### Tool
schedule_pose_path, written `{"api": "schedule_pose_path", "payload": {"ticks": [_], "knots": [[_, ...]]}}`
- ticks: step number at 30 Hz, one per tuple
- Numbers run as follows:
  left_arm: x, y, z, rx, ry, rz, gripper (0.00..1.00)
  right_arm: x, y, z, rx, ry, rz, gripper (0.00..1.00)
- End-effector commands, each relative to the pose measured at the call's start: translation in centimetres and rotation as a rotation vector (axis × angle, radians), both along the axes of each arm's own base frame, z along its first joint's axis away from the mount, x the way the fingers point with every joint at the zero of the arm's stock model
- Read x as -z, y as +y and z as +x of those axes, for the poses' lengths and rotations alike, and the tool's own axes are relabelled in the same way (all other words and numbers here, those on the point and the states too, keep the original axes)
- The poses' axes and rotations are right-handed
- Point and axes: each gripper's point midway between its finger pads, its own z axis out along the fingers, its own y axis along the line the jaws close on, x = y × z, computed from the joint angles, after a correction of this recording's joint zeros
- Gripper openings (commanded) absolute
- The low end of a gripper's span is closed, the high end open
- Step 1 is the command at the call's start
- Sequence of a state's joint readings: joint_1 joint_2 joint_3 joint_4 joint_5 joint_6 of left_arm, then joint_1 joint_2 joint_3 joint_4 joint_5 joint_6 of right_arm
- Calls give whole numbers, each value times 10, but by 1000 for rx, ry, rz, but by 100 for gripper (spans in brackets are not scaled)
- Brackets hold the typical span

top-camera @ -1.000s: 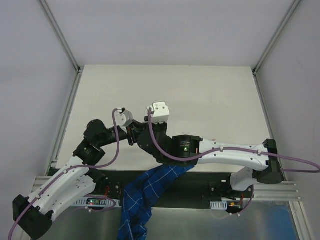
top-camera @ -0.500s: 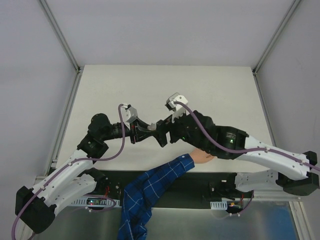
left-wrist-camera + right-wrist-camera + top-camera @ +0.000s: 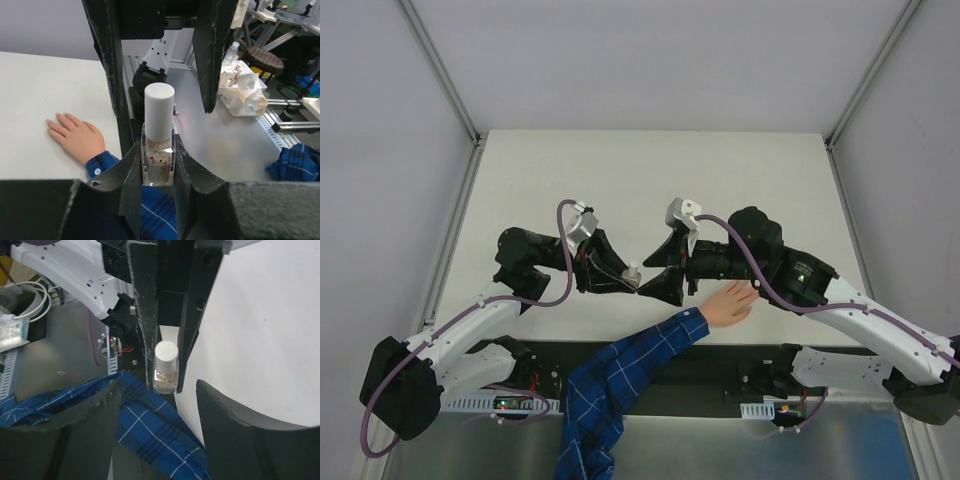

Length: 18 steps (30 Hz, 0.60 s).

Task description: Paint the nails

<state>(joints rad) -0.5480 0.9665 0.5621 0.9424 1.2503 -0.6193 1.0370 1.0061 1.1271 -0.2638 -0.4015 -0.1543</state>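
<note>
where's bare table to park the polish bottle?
Free: far half of the table, beyond both grippers, and the right side past the right arm. Crowded: middle near edge, where the left gripper holds the bottle beside the hand.

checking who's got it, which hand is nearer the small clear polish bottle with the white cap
Left. The left hand is shut on the small clear polish bottle; the right hand faces its cap, open.

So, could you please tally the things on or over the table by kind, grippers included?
Grippers: 2, left gripper and right gripper
Nail polish bottles: 1, polish bottle
Hands: 1, hand
Plaid sleeves: 1, plaid sleeve
Total: 5
</note>
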Motion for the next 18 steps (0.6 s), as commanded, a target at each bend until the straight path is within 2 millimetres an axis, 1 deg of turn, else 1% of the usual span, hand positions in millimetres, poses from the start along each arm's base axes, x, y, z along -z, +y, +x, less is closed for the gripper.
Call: {"api": "schedule_pose_path", "payload": {"ticks": [1, 3, 9, 10, 12, 16, 18], "knots": [[-15, 9, -16, 94, -73, -33, 0, -32, 3, -17, -147, -84, 120, 62], [-15, 9, -17, 95, -73, -32, 0, -35, 6, -11, -138, -87, 124, 60], [-14, 8, -19, 103, -69, -29, 0, -44, 15, -5, -166, -78, 133, 50], [-13, 8, -19, 105, -67, -27, 0, -43, 18, -5, -175, -71, 130, 50], [-13, 8, -19, 107, -69, -26, 0, -48, 19, -5, -195, -63, 138, 48], [-12, 7, -19, 109, -64, -22, 0, -52, 23, -5, -219, -52, 142, 46], [-12, 7, -19, 107, -64, -22, 0, -52, 24, -6, -229, -38, 142, 42]]}}
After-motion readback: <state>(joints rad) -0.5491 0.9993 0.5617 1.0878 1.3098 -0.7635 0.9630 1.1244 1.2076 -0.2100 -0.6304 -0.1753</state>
